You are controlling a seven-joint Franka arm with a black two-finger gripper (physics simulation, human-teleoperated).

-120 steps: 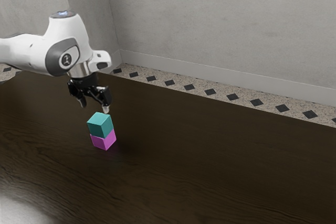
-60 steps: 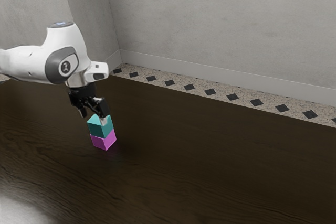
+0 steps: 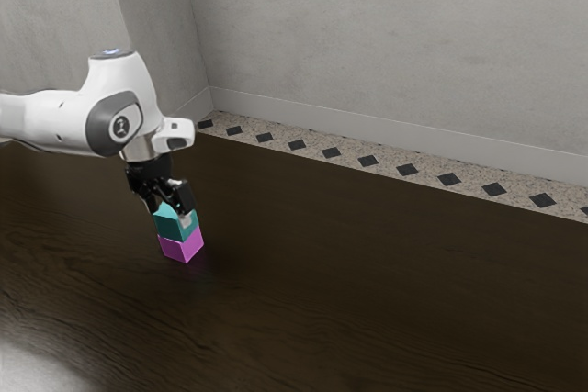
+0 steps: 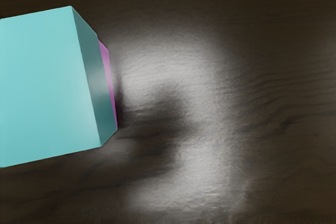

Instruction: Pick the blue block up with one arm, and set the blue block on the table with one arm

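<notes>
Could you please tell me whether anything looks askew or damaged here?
Only slightly: the blue block seems a little out of line with the pink block beneath it, whose visible strip tapers along one side. I see no damage.

Arm: white, smooth rounded shell. Wrist housing also white, tapered, grey-blue cap on top. Side has dark grey rounded panel, pale disc with small black marking. White boxy protrusion, small dark spot on it. Silvery metallic collar underneath. Gripper black, angular; finger black too, pale whitish-grey tip.
</notes>
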